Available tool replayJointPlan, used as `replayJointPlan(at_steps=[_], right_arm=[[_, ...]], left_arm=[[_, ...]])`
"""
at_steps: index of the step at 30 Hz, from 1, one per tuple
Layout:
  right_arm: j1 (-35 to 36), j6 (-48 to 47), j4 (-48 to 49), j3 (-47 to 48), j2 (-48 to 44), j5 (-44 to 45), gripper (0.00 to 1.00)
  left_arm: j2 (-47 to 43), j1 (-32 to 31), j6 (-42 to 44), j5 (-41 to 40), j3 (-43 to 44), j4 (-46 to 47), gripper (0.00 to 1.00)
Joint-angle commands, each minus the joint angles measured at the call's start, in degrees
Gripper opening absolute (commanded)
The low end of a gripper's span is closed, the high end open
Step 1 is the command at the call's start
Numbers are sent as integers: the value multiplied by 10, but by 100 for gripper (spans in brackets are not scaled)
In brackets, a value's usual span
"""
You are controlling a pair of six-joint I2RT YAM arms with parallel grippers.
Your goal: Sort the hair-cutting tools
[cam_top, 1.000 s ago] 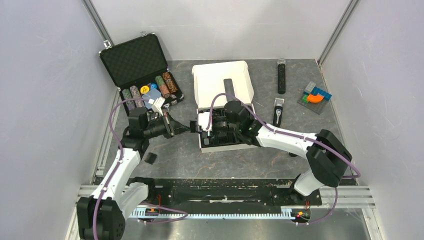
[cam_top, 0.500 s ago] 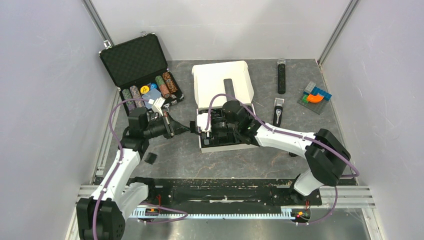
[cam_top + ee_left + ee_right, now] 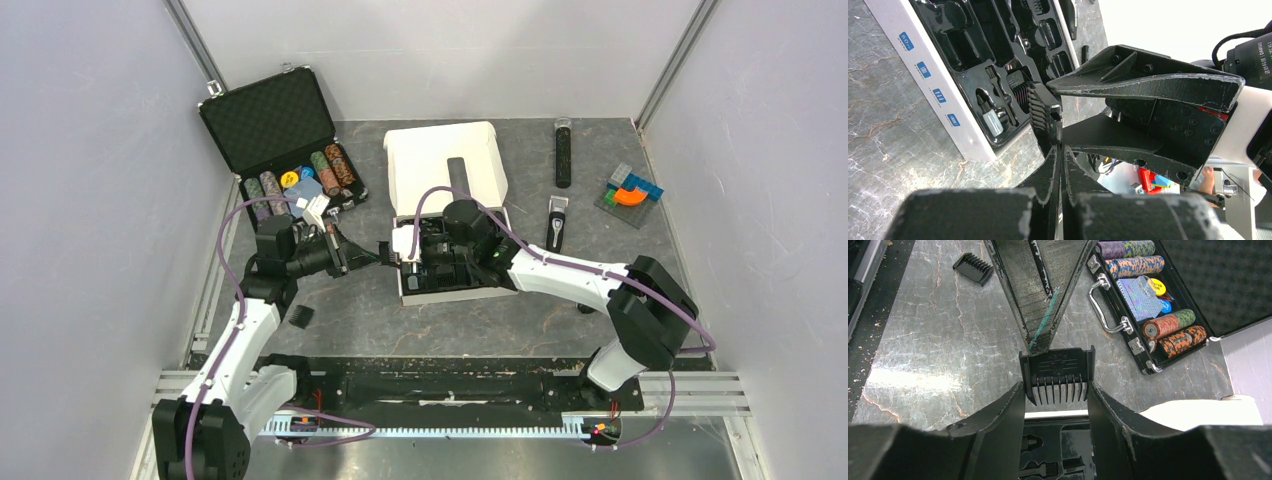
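Note:
A black comb attachment hangs in the air just left of the white box, and both grippers hold it. My left gripper is shut on its flat back edge, and its fingers come down from above in the right wrist view. My right gripper is shut on the comb's two sides, teeth pointing toward the camera. The same comb shows at the left fingertips. A second comb attachment lies on the table by the left arm. The black-and-silver clipper lies right of the box.
The box's black moulded tray sits under the right gripper, and its white lid is folded back. An open black case of poker chips is at the back left. A thin black stick and coloured blocks are at the back right.
My right gripper has edged left and narrowed its fingers onto the comb attachment. The left arm has stayed in place with the comb.

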Motion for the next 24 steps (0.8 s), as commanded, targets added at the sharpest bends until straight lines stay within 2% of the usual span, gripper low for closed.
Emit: replayJointPlan(at_steps=[1, 4, 5, 9, 12, 15, 18, 24], right_arm=[[2, -9, 0, 27, -1, -12, 35], [2, -15, -9, 27, -6, -7, 31], [2, -18, -15, 26, -9, -5, 30], [0, -51, -56, 25, -23, 22, 27], [-13, -82, -105, 25, -37, 39, 24], [-38, -110, -162, 25, -53, 51, 23], [-75, -146, -230, 25, -72, 62, 22], [-158, -198, -336, 41, -88, 71, 22]], left_arm=[[-11, -4, -11, 13, 19, 4, 2], [-11, -4, -10, 11, 20, 3, 2], [-11, -5, -9, 8, 21, 0, 6], [-11, -4, 9, -5, 30, -20, 40], [-12, -3, 45, -25, 51, -64, 58], [-14, -4, 87, -53, 72, -112, 70], [-18, -3, 125, -86, 87, -154, 78], [-21, -3, 172, -143, 78, -185, 79]])
